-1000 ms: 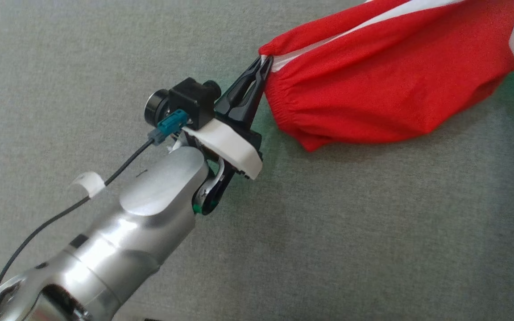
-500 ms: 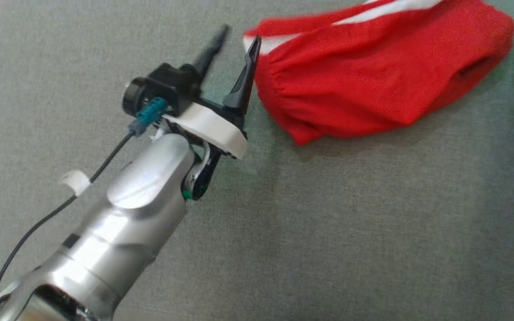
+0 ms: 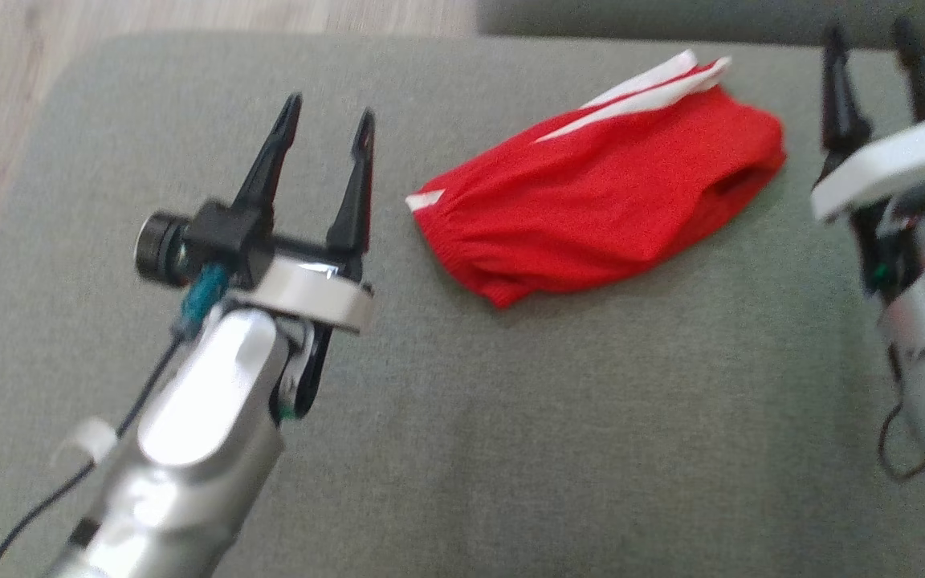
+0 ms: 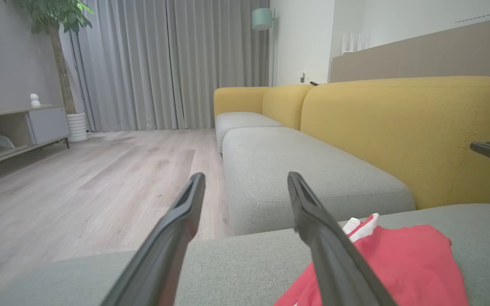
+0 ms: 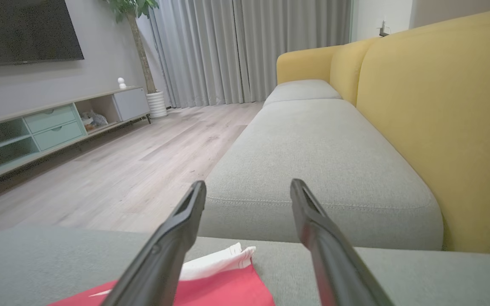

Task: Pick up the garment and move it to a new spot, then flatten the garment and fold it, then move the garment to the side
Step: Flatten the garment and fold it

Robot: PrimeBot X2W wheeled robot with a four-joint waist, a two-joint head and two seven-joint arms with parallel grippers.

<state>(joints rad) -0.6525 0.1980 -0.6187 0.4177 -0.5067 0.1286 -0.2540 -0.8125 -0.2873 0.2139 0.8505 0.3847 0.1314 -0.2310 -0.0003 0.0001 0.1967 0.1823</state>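
Note:
The garment [image 3: 599, 209] is a pair of red shorts with white side stripes, lying folded on the grey sofa cushion [image 3: 511, 417]. My left gripper [image 3: 328, 120] hovers open to its left, nothing between the fingers. My right gripper [image 3: 872, 40] stands open just right of the garment, also empty. In the left wrist view the garment [image 4: 398, 263] lies low and right of the open left gripper [image 4: 245, 182]. From the right wrist, the garment [image 5: 219, 284] sits below the open right gripper [image 5: 248, 187], its white edge between the fingers.
The cushion's far edge and a strip of wooden floor [image 3: 189, 16] run along the top left. A yellow sofa backrest [image 4: 398, 131] and a second grey cushion [image 4: 304, 170] lie ahead. A low cabinet [image 5: 49, 123] stands across the floor.
Both grippers opened and let go of the garment, which now lies free on the cushion. Both arms drew back from it, and the head camera shifted.

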